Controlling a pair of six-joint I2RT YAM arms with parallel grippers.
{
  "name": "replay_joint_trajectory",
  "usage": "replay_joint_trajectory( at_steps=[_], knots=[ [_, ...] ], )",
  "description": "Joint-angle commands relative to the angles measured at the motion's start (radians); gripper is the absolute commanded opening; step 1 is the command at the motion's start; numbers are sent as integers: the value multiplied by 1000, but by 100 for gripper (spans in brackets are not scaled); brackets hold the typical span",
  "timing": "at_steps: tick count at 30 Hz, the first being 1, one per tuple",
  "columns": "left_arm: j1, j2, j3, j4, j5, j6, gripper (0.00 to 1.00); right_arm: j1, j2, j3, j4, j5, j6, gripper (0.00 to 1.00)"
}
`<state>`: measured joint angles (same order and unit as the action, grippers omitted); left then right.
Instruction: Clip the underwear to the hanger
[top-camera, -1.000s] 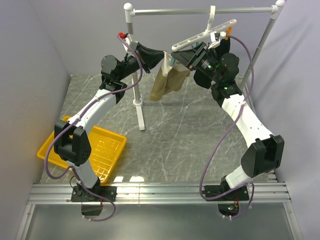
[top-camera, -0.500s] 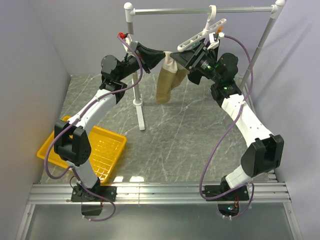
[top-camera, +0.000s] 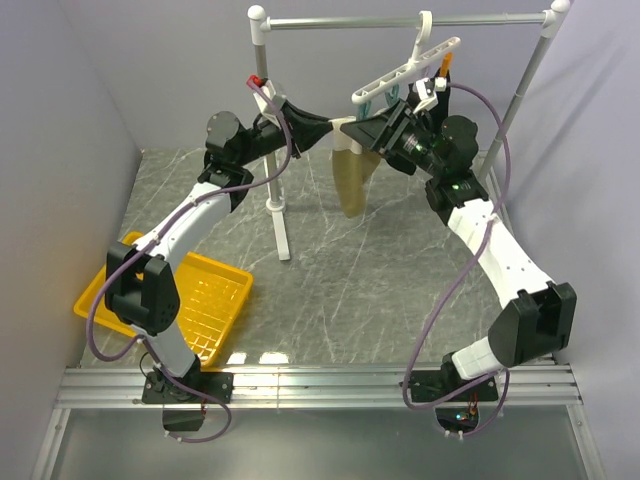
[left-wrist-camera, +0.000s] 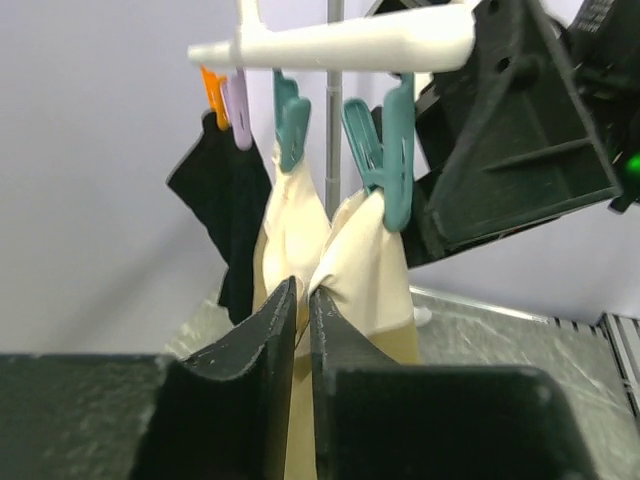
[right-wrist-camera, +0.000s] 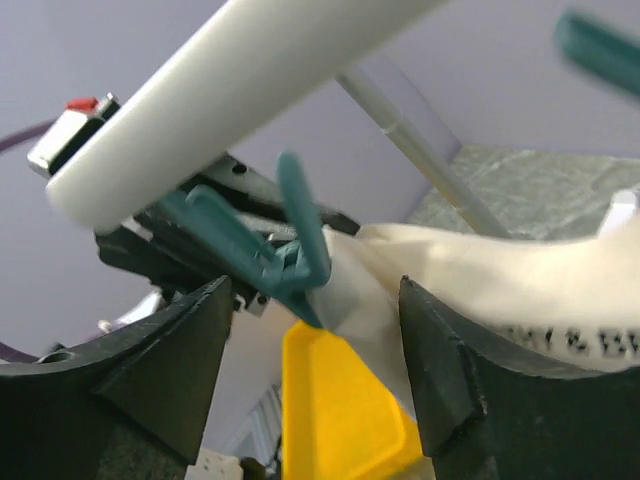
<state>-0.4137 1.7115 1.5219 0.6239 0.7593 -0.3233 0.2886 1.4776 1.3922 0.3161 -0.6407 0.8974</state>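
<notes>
Though the left hand (left-wrist-camera: 303, 292) pinches the underwear (left-wrist-camera: 362, 262), right hand (right-wrist-camera: 312, 288) (wrist view only) gapes wide.

Robotics lab bench: plain lilac partition walls (top-camera: 85, 110) enclose a marbled tabletop (top-camera: 350, 290) edged by aluminium mounting rails (top-camera: 320, 386).

Pale lilac walls (top-camera: 60, 120), grey marbled tabletop (top-camera: 340, 290), silver clothes rail (top-camera: 340, 22), yellow basket (top-camera: 220, 300)

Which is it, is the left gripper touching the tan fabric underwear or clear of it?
Touching. The left wrist view shows the left gripper shut, its fingertips pinching a fold of the underwear.
</notes>
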Motion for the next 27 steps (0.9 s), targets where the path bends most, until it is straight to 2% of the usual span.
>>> replay_joint_trajectory(
  at_steps=[1, 3, 9, 17, 21, 22, 27],
  knots=[
    [-2, -75, -9, -55, 44, 75, 18, 6, -92, -33, -46, -8, -112, 75],
    [-2, -88, -22, -90, 51, 96, 23, 6, -118, -41, -101, 1, -149, 79],
    [-2, -144, -63, -157, 67, 121, 49, 4, -212, -102, -173, 44, -297, 85],
    [-2, -240, -91, -308, 83, 197, 67, -31, -310, -122, -281, 107, -399, 87],
    [-2, -308, -94, -474, 55, 250, 75, -80, -346, -119, -351, 108, -425, 89],
    [-2, -317, -89, -509, 48, 266, 86, -94, -353, -117, -363, 102, -431, 90],
    [1, -380, -66, -728, -53, 274, 99, -209, -421, -117, -465, 58, -488, 91]
  ],
)
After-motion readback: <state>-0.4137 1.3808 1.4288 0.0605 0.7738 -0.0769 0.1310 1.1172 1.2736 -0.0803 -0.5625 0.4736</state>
